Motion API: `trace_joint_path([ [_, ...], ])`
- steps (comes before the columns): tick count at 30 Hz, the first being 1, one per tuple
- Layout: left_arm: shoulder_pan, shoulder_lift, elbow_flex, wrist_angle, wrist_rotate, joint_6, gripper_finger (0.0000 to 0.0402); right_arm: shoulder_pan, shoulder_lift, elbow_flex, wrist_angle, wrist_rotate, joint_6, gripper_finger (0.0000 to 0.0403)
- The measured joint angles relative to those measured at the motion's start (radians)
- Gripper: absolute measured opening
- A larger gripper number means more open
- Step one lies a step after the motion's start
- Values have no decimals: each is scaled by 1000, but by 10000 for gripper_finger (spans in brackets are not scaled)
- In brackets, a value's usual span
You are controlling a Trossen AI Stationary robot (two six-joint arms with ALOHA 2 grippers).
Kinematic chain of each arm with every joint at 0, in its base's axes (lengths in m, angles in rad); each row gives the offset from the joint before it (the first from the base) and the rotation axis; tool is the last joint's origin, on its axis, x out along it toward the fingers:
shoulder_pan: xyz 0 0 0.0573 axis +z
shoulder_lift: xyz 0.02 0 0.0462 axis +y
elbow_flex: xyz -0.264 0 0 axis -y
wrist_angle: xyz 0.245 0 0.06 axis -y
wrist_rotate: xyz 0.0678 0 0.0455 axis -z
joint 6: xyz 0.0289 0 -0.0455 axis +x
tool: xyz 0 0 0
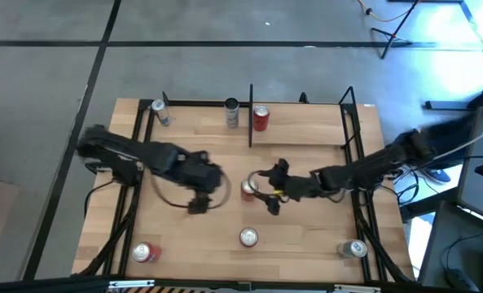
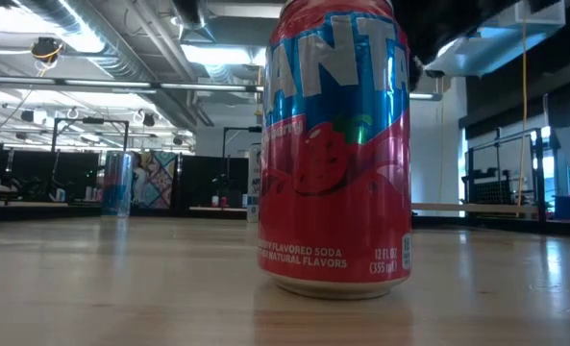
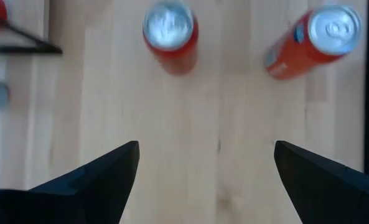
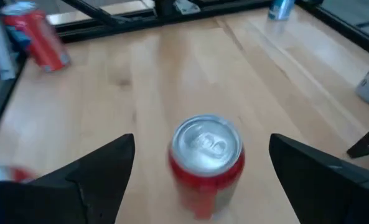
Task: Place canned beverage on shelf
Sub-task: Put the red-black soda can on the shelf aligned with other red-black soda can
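Observation:
A red canned beverage (image 1: 248,189) stands upright on the wooden table, mid-table. My right gripper (image 1: 270,189) is open just to its right. In the right wrist view the can (image 4: 206,165) stands between and slightly ahead of the fingers of this gripper (image 4: 201,138), with gaps on both sides. My left gripper (image 1: 199,202) hangs open above the table left of centre, pointing down. It (image 3: 206,149) has nothing between its fingers. The shelf (image 1: 200,124) runs along the far edge with a black upright panel (image 1: 251,114). On it stands a red can; a blue-silver can (image 1: 160,112) and a slim dark can (image 1: 231,112) stand on the table.
A red Fanta can (image 1: 248,237) stands near the front edge at centre and fills the low view as the can (image 2: 337,144). Another red can (image 1: 146,252) stands front left, and a silver can (image 1: 355,249) front right. Black frame rails (image 1: 357,163) run along both table sides.

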Motion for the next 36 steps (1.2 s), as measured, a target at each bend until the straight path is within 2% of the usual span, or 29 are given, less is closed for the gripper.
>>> trace_joint_path([
  [3, -32, -185, -208, 88, 0, -112, 362, -44, 62, 46, 3, -52, -4, 360],
  [6, -61, -345, -359, 154, 0, -219, 362, -68, 123, 85, 6, -80, -26, 360],
  [9, -83, -467, -449, 206, -1, -297, 362, -79, 181, 111, 3, -67, -27, 360],
  [13, -93, -567, -493, 230, -12, -336, 362, -83, 242, 121, 1, -58, -21, 360],
  [20, -93, -617, -497, 249, -49, -304, 362, -82, 283, 121, -8, -63, 23, 352],
  [25, -93, -611, -497, 249, -52, -238, 362, -82, 279, 121, -5, -59, 33, 279],
  [28, -93, -606, -497, 250, -49, -235, 362, -82, 263, 119, -16, -73, 51, 278],
  [32, -93, -607, -497, 256, -47, -255, 362, -100, 181, 118, -50, -93, 47, 278],
  [36, -93, -607, -497, 262, -53, -256, 362, -170, 53, 119, -155, -140, -20, 278],
])
